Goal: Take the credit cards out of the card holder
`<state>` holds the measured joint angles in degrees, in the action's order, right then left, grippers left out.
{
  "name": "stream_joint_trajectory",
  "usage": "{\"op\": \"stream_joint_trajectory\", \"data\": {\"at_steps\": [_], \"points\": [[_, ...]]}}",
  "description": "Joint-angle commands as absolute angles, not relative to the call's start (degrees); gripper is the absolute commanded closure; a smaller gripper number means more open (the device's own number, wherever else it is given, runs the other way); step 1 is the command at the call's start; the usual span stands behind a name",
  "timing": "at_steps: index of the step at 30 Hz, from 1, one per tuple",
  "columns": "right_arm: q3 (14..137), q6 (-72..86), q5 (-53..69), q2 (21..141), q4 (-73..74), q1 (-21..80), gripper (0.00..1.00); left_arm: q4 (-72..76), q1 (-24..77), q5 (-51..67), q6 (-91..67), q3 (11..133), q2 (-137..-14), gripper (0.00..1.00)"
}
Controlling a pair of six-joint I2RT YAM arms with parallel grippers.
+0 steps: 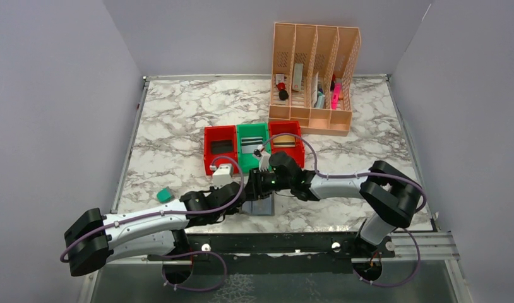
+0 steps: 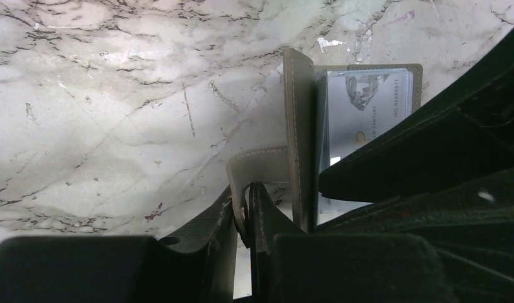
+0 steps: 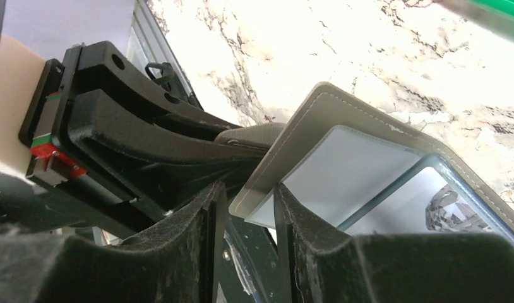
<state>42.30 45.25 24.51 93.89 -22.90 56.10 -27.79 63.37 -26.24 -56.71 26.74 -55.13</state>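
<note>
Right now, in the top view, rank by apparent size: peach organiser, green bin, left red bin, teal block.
Peach organiser, largest.
Green bin and left red bin look alike, so unranked.
Teal block, smallest.

Left arm [image 1: 147,227] first: pale grey-white shell links between chunky black joint housings, with a purple cable [image 1: 242,182] strung along it. The right arm [image 1: 336,186] matches, with the same purple cabling. There's a white camera block [image 1: 221,175] at the left wrist. Up close, the left tool [image 2: 245,208] has matte black fingers and a red-and-green marking [image 3: 43,148] on its body. The right tool [image 3: 247,202] is black too, with a grainy texture.
</note>
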Motion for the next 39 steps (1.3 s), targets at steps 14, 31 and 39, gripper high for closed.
{"op": "stream_joint_trajectory", "data": {"at_steps": [14,31,39], "points": [[49.97,44.43,22.72,106.20,-11.00,56.25,0.66,-32.19,63.33,-28.08,-61.15,23.99,-42.44,0.78],[43.30,48.34,18.04,104.04,-11.86,56.25,0.73,-20.66,63.30,-22.31,-55.69,28.16,-50.49,0.73],[40.95,51.19,18.63,102.28,-16.49,56.25,0.73,-15.89,59.62,-19.65,-59.26,24.65,-57.35,0.82]]}}
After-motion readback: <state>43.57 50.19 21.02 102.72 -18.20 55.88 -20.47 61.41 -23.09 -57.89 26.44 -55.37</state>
